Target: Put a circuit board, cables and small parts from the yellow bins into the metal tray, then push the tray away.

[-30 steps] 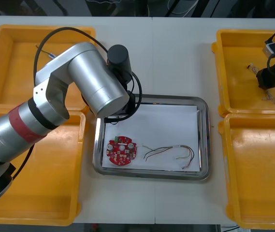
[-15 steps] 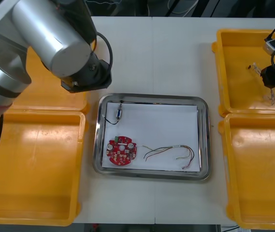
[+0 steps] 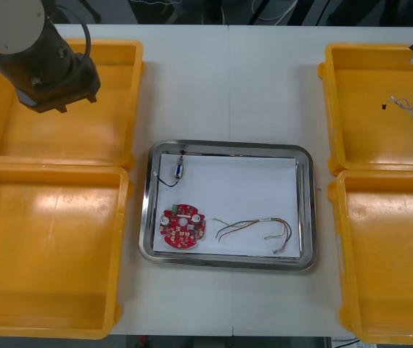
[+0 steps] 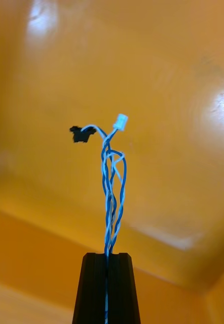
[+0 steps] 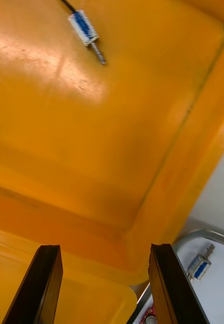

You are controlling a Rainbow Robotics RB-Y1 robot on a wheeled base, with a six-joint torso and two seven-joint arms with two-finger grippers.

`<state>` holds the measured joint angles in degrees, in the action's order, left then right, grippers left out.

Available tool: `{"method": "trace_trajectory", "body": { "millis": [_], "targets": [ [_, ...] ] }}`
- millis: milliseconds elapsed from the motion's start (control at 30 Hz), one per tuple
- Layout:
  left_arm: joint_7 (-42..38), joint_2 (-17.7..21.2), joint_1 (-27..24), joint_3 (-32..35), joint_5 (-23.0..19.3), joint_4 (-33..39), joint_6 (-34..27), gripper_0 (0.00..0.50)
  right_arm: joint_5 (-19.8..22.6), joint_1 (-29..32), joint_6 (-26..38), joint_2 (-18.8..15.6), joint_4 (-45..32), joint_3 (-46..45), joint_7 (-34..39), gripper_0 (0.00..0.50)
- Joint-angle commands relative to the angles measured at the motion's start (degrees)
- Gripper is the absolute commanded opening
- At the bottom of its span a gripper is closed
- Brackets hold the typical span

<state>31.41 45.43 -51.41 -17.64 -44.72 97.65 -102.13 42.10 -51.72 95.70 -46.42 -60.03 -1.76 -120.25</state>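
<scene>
Front view: the metal tray (image 3: pixel 305 210), white inside, sits at the centre of the frame on the light surface (image 3: pixel 250 80). In it lie a round red circuit board (image 3: pixel 183 226) at lower left and a red and yellow cable (image 3: pixel 255 230) at lower right, its left end close to the board. A small metal part (image 3: pixel 179 170) with a black cable (image 3: pixel 162 181) lies at upper left, just inside the rim. Four yellow bins (image 3: pixel 46 254) flank the tray, two on each side of the frame.

At the right edge, over the upper right bin (image 3: pixel 366 138), the right pincer (image 4: pixel 107 254) is clamped on a twisted blue and white cable (image 4: pixel 113 197). In the right wrist view the strands rise from between the two black fingers (image 4: pixel 123 288), pressed together, and end in a black plug (image 4: pixel 80 133) and a white plug (image 4: pixel 120 121).

At upper left, the left arm (image 3: pixel 32 51) hangs over the upper left bin (image 3: pixel 112 109). The left wrist view shows the left pincer (image 5: pixel 104 246) spread wide with nothing between its fingers, above that bin's floor, where a second small metal part (image 5: pixel 84 28) lies.
</scene>
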Motion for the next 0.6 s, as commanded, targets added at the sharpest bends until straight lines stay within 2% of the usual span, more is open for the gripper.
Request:
{"method": "trace_trajectory", "body": {
  "millis": [33, 233, 467, 600],
  "targets": [
    [6.9, 2.1, -2.9, 5.6, -0.7, -6.9, 1.6, 0.500, 0.4, 0.3, 6.8, -2.6, -8.3, -1.2, 0.7, 0.000],
    [11.4, 2.1, -2.9, 9.2, -0.1, -13.4, 3.2, 0.500, 1.8, 0.4, 14.3, -0.9, -17.1, -1.0, 1.6, 0.000],
    [13.3, 2.0, -4.3, 11.0, 1.8, -20.7, 6.7, 0.500, 8.9, 1.2, 14.3, -0.1, -25.9, 1.5, 5.8, 0.000],
    [14.2, 1.4, -6.7, 11.0, 2.0, -26.9, 10.8, 0.500, 11.7, 3.2, 14.3, -0.1, -34.5, 4.6, 9.2, 0.000]
  ]
}}
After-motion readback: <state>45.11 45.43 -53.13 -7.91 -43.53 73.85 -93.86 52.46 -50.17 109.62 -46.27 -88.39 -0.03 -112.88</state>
